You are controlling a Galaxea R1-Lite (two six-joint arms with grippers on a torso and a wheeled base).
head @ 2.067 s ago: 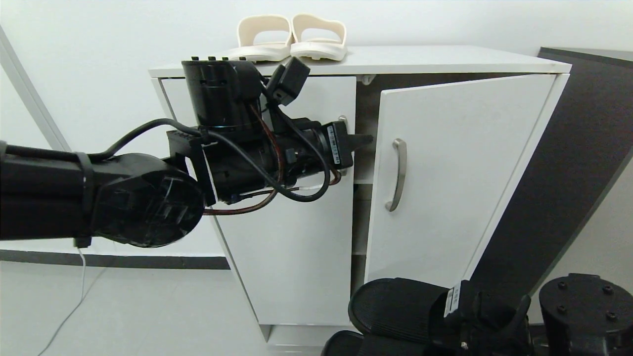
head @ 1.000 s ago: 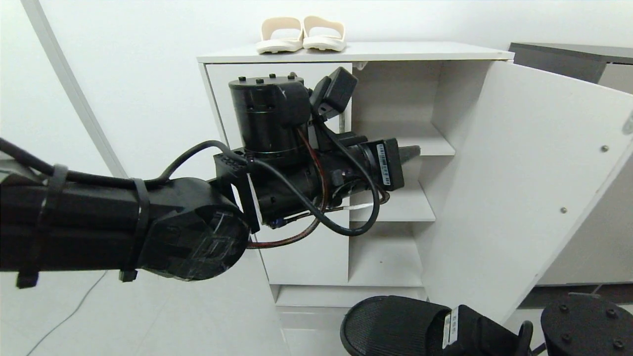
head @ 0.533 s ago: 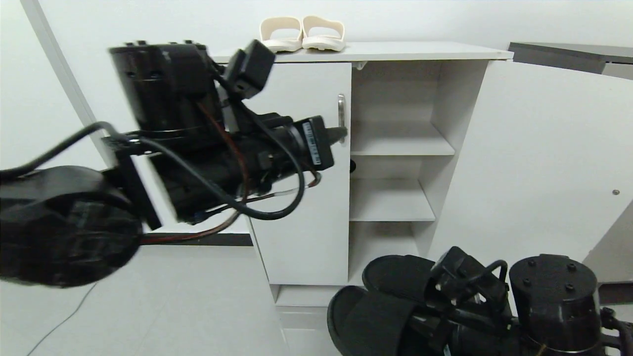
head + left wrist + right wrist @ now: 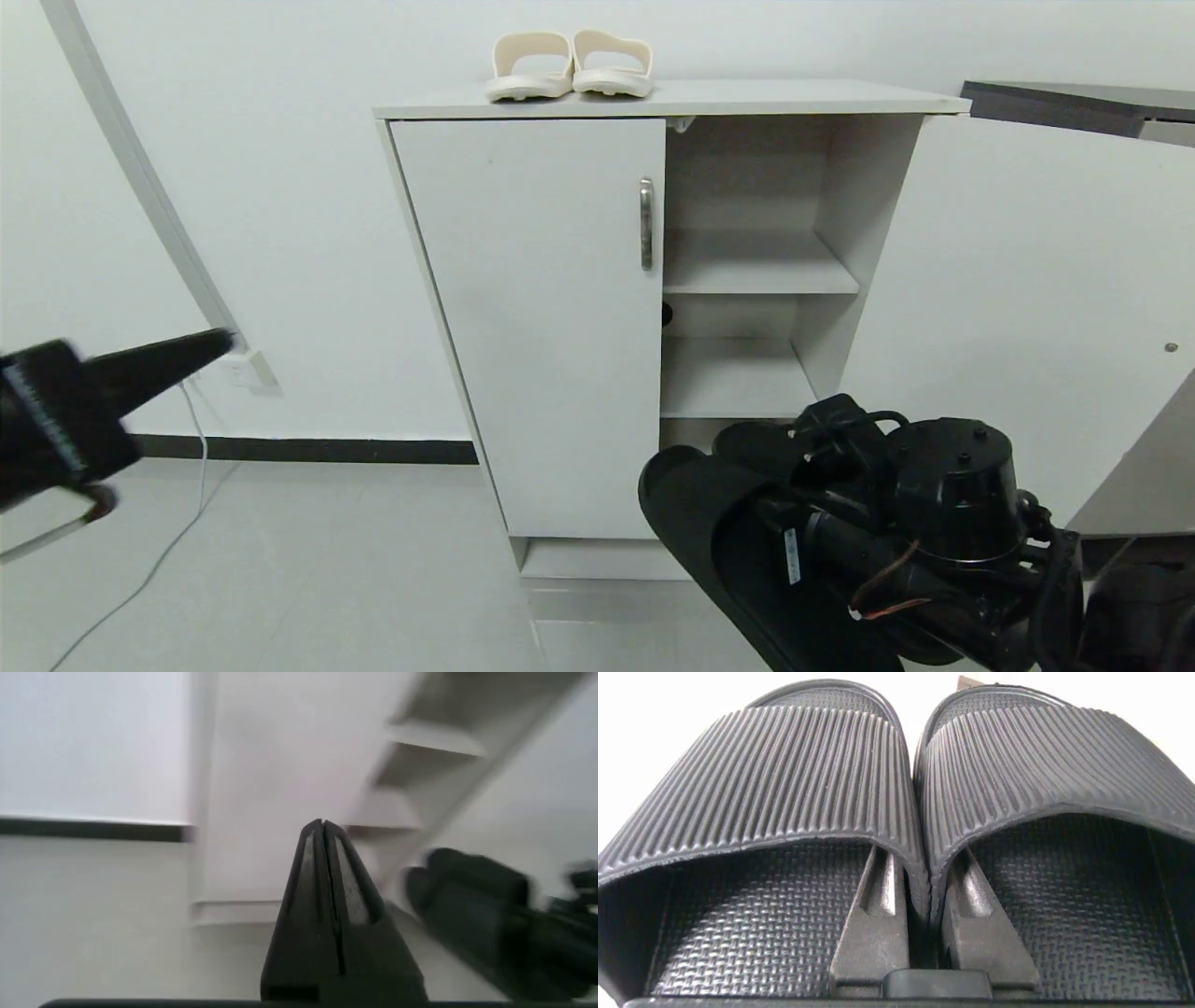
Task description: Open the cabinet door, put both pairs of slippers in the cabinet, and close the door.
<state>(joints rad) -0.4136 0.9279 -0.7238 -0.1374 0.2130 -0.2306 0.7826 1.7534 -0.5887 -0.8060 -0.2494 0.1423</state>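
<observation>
The white cabinet point(image 4: 523, 308) has its left door shut and its right door point(image 4: 1027, 299) swung wide open, showing bare shelves point(image 4: 752, 266). A cream pair of slippers point(image 4: 569, 65) sits on the cabinet top. My right gripper point(image 4: 924, 910) is shut on a black pair of slippers point(image 4: 906, 775), pinching the two inner edges together. In the head view the black slippers point(image 4: 719, 523) hang low in front of the open compartment. My left gripper point(image 4: 201, 350) is shut and holds nothing, far out to the left of the cabinet; its shut fingertips point(image 4: 322, 831) point right and slightly up in the head view.
The shut left door carries a metal handle point(image 4: 645, 224). A wall socket point(image 4: 250, 370) with a cable point(image 4: 177, 541) trailing onto the floor is left of the cabinet. A dark grey unit point(image 4: 1074, 98) stands behind the open door. The floor in front is grey tile.
The right door has swung from ajar to wide open. My left arm drew back from the opening and swung far left. My right arm turned the black slippers almost in place.
</observation>
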